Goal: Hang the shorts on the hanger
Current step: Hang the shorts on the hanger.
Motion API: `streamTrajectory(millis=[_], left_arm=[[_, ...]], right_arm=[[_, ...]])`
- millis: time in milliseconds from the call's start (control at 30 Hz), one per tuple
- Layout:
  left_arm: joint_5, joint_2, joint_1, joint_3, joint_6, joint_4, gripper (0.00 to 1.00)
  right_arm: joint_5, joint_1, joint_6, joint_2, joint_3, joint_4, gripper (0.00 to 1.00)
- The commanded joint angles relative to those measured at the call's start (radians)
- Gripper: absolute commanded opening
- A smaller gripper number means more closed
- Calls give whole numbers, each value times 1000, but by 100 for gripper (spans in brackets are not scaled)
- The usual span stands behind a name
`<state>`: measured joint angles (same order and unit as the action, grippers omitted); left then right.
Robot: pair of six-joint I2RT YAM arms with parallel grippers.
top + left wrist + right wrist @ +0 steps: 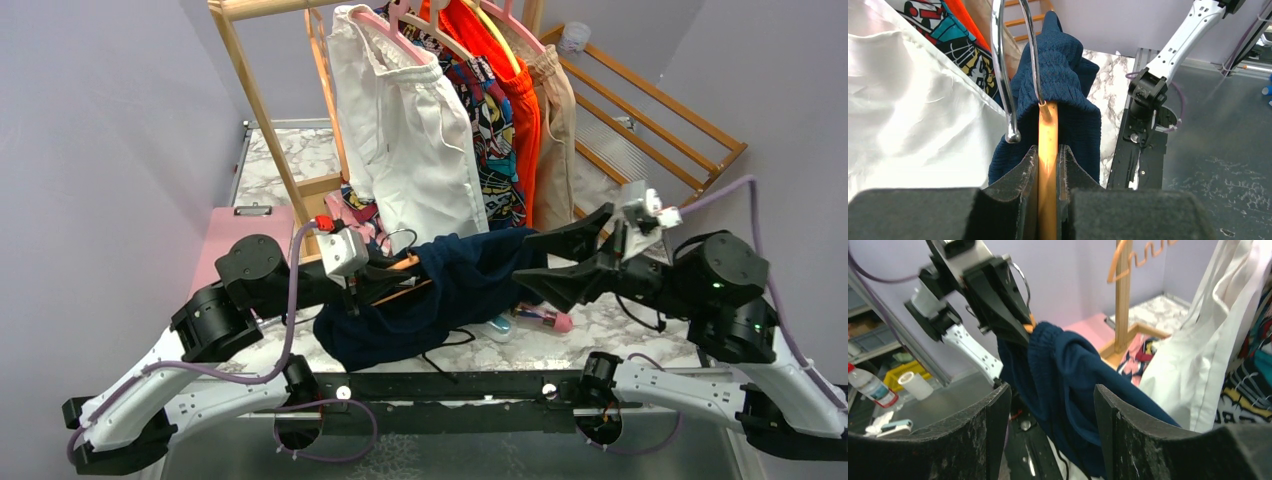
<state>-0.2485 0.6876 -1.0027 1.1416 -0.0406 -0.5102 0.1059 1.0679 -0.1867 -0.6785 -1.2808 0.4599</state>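
Observation:
The navy shorts point(440, 290) hang draped over the orange-tan wooden hanger point(400, 265) above the table. My left gripper point(372, 272) is shut on the hanger's wood just below its metal hook point(1003, 75). In the left wrist view the wood point(1048, 150) runs between the jaws and the shorts point(1063, 90) bunch over it. My right gripper point(535, 262) is open, its fingers either side of the shorts' right end without pinching them. The right wrist view shows the shorts point(1068, 370) hanging ahead of the open fingers point(998, 430).
A wooden rack point(262, 90) behind holds white shorts point(405, 130), a printed garment point(490, 120) and orange shorts point(520, 90) on hangers of different colours. A pink clipboard point(225, 235) lies at the left. Small items point(545, 318) lie on the marble table under the right gripper.

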Motion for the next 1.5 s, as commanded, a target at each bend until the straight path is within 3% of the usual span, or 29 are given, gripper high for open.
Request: streamTrajectory(millis=[0,267,667,933,1200,1467], left_arm=[[27,18,3,19,16,69,0],[20,33,3,29,18,72,0],[17,32,3,16,16,79,0],[-7,46,3,19,16,87,0],[-19,40,3,12,10,85,0],[-89,44,2,8,3,55,0]], right_arm=[[-3,6,-27,-32,73,4,63],[0,5,-50,-81,142,-140,66],[-77,5,-22,-127,148,-142,65],[-119,5,-24,-163,148,-145,44],[-199,6,-27,-153,127,-127,1],[-322,5,-16,-117,38,-5,1]])
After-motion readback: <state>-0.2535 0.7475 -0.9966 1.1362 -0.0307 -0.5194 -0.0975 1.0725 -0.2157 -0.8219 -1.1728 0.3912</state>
